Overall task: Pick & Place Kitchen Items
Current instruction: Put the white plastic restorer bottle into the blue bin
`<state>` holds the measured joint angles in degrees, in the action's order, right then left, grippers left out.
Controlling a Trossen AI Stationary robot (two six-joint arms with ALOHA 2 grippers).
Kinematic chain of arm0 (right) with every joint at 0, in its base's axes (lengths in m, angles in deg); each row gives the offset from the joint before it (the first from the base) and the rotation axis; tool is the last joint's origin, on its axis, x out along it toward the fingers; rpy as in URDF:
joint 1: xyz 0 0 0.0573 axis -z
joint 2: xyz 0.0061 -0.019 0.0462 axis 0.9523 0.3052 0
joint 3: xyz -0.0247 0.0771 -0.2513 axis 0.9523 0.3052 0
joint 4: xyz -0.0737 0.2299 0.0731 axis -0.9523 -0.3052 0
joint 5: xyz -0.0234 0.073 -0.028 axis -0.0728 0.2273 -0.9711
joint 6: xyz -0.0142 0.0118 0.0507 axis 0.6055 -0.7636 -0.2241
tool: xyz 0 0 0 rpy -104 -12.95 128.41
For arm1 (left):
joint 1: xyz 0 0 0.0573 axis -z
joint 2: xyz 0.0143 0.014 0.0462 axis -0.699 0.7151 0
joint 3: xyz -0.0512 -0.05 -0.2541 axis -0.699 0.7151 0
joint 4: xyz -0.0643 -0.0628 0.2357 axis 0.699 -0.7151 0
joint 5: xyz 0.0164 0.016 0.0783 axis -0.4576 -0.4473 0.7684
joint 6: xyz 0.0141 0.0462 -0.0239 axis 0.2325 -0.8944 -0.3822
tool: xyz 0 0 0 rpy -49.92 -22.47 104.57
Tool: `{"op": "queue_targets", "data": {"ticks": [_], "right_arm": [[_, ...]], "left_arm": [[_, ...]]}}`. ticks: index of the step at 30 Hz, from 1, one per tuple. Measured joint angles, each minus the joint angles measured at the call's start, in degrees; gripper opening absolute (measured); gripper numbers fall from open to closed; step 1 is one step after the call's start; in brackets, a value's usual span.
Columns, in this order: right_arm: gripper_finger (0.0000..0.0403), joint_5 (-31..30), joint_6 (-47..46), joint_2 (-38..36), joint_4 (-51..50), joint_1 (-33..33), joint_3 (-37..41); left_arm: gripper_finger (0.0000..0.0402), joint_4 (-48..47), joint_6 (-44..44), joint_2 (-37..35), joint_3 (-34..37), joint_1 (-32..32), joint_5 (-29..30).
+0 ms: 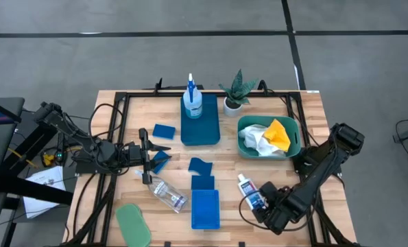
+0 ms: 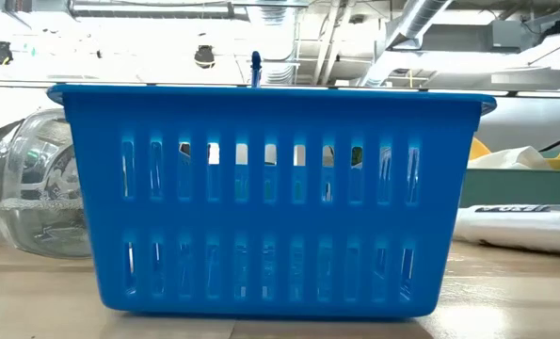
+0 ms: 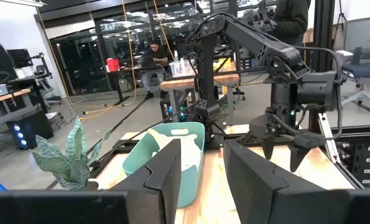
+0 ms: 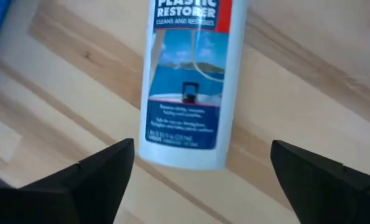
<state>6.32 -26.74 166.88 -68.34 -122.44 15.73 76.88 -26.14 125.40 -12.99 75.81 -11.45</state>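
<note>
The wooden desk (image 1: 327, 130) stands on a grey floor. On the left, the left end effector (image 1: 147, 152) hangs with its fingers apart, holding nothing, near a blue sponge (image 1: 164, 131) and the clear bottle (image 1: 166, 193). On the right, the right end effector (image 1: 264, 203) is spread wide over the white bottle (image 4: 191, 81), which lies flat.

I see a white blue-labelled bottle (image 4: 189, 81), a teal tub (image 1: 248, 147) holding yellow and white cloths (image 1: 271, 135), and a blue slotted basket (image 2: 265, 200).
</note>
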Motion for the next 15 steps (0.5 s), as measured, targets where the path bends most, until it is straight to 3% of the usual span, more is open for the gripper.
{"op": "queue_targets", "data": {"ticks": [15], "right_arm": [[0.0368,1.1,0.9,0.2,11.8,0.6,7.6]], "left_arm": [[0.0117,0.3,0.0,0.0,0.0,0.0,-1.4]]}}
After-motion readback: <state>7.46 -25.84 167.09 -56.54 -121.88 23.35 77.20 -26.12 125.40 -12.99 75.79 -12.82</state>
